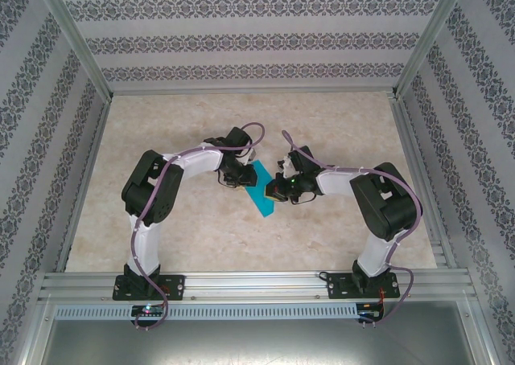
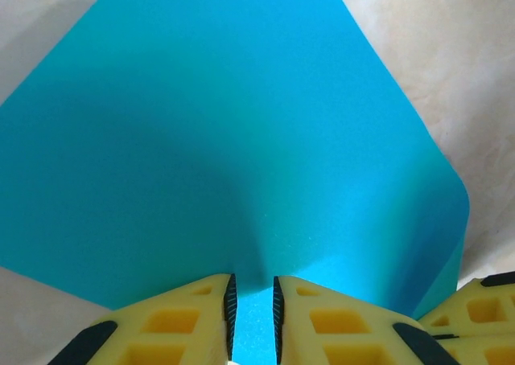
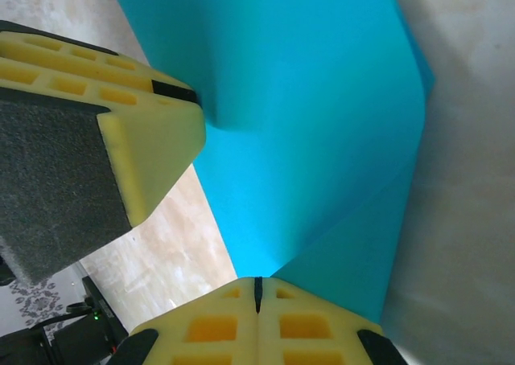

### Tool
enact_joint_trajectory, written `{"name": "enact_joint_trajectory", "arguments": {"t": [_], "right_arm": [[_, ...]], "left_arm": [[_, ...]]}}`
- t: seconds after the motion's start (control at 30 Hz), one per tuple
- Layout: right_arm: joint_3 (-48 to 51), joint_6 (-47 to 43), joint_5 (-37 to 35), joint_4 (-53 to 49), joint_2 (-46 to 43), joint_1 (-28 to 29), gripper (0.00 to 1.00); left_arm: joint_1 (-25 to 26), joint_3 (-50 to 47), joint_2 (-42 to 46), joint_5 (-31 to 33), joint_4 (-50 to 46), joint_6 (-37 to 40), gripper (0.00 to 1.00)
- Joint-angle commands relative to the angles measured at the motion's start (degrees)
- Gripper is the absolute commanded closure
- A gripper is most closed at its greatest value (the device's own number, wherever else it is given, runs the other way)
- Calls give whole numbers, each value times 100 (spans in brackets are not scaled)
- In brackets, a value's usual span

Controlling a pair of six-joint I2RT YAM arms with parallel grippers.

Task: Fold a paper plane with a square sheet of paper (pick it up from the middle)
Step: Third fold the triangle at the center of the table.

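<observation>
- Two grippers are working one square sheet of paper, their tips facing each other across it.
- The left gripper is sitting nearly closed, with only a slim slot between the dark pads.
- Teal is filling that slot and the sheet is puckering in toward it, but these jaws are pressing on the paper without pinching it.
- Ahead of the left jaws the sheet is fanning out wide and smooth, and it is bending down in a rounded corner off to their right.
- Just right of the left jaws, the other arm's yellow fingers are sitting at that curled edge.
- The right gripper is pressing fully together, with no gap showing at the seam.
- The paper's lower edge is coming to a point right at that seam, so these jaws are clamping the paper there.
- Up and left of the right jaws, the left arm's yellow fingertip is touching the sheet, and the paper is dimpling beside it.
- Right of the right jaws, a second teal layer is lying under the top one, so the paper is doubling over there.
- Left of the right jaws, the marble-look table is showing past the sheet's edge.
- In the overhead view both arms are bending inward, and the paper is sitting between the two sets of tips as a narrow slanted strip near the table's middle.
</observation>
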State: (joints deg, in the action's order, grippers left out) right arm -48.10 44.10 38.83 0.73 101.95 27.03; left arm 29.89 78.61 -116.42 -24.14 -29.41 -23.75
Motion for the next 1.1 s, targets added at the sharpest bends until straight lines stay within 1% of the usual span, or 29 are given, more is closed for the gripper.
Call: {"name": "enact_joint_trajectory", "arguments": {"t": [0.0, 0.33, 1.07], "right_arm": [[-197, 164, -16, 207, 78, 88, 99], [-349, 341, -3, 320, 271, 184, 99], [-591, 564, -119, 518, 685, 371, 99]], "left_arm": [[-45, -56, -100, -42, -118, 83, 76], [-52, -196, -39, -68, -65, 88, 76], [-220, -496, 126, -388, 225, -42, 76]]}}
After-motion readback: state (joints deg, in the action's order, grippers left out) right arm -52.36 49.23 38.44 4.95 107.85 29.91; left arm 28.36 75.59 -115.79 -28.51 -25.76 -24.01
